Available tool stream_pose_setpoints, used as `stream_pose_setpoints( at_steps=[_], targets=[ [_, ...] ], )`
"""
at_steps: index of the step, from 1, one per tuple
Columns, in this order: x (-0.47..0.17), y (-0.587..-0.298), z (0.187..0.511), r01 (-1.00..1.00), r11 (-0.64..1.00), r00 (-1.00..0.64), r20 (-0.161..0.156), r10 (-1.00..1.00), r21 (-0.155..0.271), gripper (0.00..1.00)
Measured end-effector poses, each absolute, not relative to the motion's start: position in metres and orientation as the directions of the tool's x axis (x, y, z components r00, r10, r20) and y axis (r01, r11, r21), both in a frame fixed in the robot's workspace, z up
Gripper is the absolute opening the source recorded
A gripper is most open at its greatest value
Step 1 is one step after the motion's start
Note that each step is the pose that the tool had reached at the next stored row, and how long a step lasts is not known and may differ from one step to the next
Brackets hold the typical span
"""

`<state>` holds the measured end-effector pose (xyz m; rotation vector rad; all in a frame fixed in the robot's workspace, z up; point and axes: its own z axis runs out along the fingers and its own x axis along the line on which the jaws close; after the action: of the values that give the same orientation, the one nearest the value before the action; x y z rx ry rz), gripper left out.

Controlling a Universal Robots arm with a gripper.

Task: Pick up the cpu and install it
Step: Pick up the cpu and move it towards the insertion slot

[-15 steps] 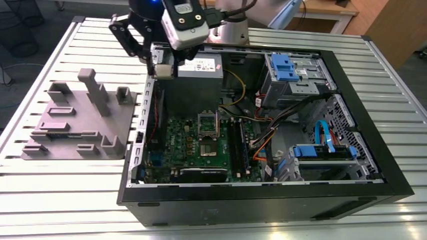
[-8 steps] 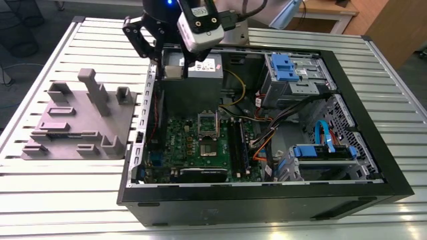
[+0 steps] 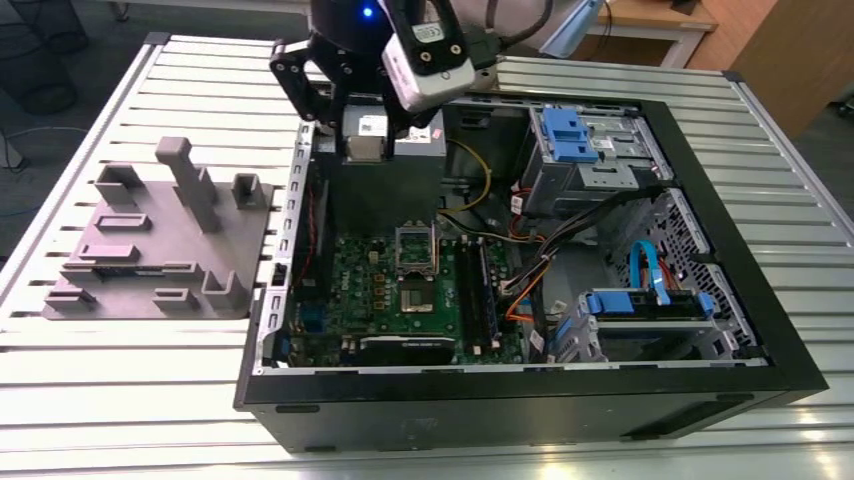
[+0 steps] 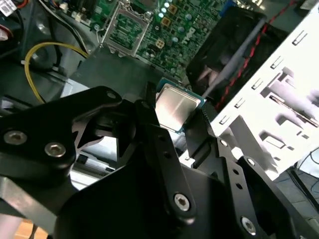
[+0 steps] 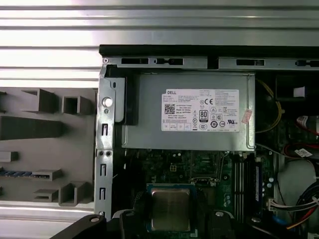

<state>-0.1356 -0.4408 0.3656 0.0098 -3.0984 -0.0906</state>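
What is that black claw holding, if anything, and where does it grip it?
The tool holds the cpu, a small silver square chip, pinched by two opposite edges, its shiny top left uncovered.

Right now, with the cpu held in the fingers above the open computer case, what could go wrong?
1. The fingers grip the cpu only by two edges; it may slip and fall onto the motherboard.
2. The cpu hangs over the power supply, not yet at the socket; arriving skewed, it might not seat and could harm the socket.
3. The yellow cable loops near the socket and may catch the fingers.
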Motion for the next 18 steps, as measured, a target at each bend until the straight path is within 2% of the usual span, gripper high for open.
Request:
stream_pose_setpoints(
  at_steps=[18],
  targets=[
    [-0.109,-0.451,0.362,0.015,0.998,-0.999,0.042,0.012,0.059,0.47]
  ],
)
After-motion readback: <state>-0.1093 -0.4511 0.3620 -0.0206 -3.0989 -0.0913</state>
